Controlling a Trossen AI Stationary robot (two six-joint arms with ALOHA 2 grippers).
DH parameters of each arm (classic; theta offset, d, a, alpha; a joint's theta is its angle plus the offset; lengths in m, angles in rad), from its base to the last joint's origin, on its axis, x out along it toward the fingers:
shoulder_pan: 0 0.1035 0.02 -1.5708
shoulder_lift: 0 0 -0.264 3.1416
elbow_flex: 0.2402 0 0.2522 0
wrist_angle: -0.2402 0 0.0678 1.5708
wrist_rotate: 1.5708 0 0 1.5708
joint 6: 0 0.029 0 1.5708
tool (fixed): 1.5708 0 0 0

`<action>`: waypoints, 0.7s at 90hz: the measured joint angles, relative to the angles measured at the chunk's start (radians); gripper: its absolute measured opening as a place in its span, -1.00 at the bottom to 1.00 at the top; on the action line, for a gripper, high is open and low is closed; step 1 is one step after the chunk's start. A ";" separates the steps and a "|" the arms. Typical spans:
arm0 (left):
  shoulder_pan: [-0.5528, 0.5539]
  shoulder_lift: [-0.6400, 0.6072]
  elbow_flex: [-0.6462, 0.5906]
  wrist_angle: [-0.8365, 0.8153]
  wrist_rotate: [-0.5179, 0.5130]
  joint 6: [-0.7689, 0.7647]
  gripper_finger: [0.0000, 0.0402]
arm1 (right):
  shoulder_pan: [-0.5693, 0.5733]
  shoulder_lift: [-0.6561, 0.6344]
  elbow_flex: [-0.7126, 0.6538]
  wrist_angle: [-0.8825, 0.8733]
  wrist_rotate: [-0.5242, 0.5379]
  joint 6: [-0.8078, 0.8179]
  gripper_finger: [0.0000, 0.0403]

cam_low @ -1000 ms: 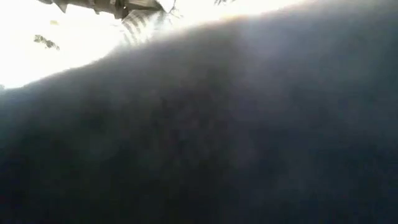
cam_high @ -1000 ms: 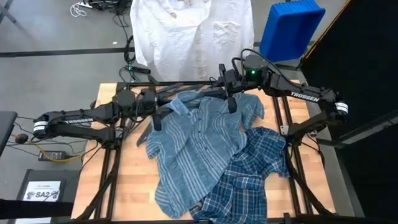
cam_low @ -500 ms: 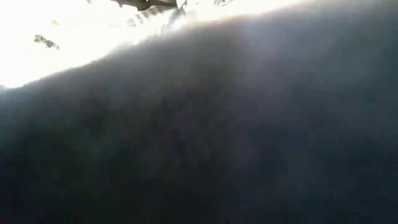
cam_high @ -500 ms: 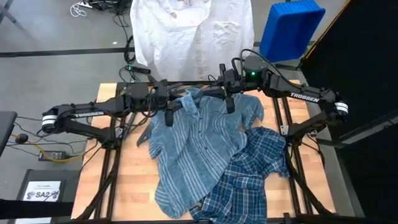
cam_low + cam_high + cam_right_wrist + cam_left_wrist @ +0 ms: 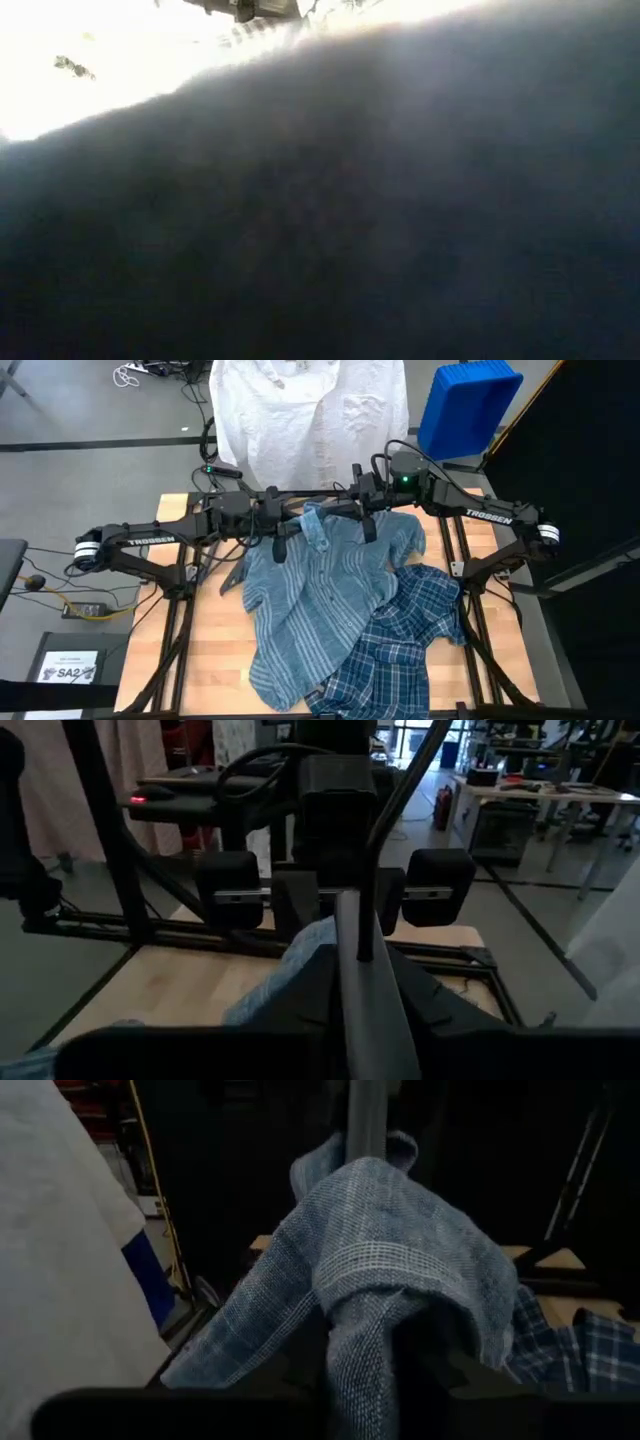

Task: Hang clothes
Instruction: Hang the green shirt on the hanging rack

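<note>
Up at the table's (image 5: 215, 660) far edge, your left gripper (image 5: 280, 538) pinches the striped shirt's (image 5: 310, 600) collar; your right gripper (image 5: 366, 520) clamps a grey hanger (image 5: 372, 1005) beside it. Plaid shirt (image 5: 400, 645) sticks out from under the striped one's near side.

Premises present as a robotics lab or workshop. Evidence: a wooden-topped table (image 5: 205, 650) on a black metal frame stands on a grey concrete floor (image 5: 90, 470) with loose cables (image 5: 128, 374) lying on it. A blue plastic bin (image 5: 467, 407) sits beyond the table. The right wrist view shows work benches (image 5: 530, 790) loaded with equipment and a red fire extinguisher (image 5: 442, 808) on the floor.
</note>
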 joint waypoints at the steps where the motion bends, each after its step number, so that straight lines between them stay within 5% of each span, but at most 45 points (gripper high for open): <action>1: 0.000 0.002 0.000 0.000 0.002 -0.001 -0.72 | 0.000 0.000 0.000 -0.001 -0.001 0.000 -0.90; 30: 0.001 0.040 -0.001 0.001 0.055 0.008 -0.62 | 0.008 0.000 0.000 -0.024 -0.014 -0.004 -0.90; 43: 0.004 0.038 -0.002 0.016 0.012 0.026 -0.87 | 0.010 0.000 0.000 -0.022 -0.007 -0.029 -0.90; 63: 0.010 0.035 0.038 -0.024 -0.024 0.048 -0.88 | -0.010 -0.003 0.003 0.020 -0.015 -0.061 -0.77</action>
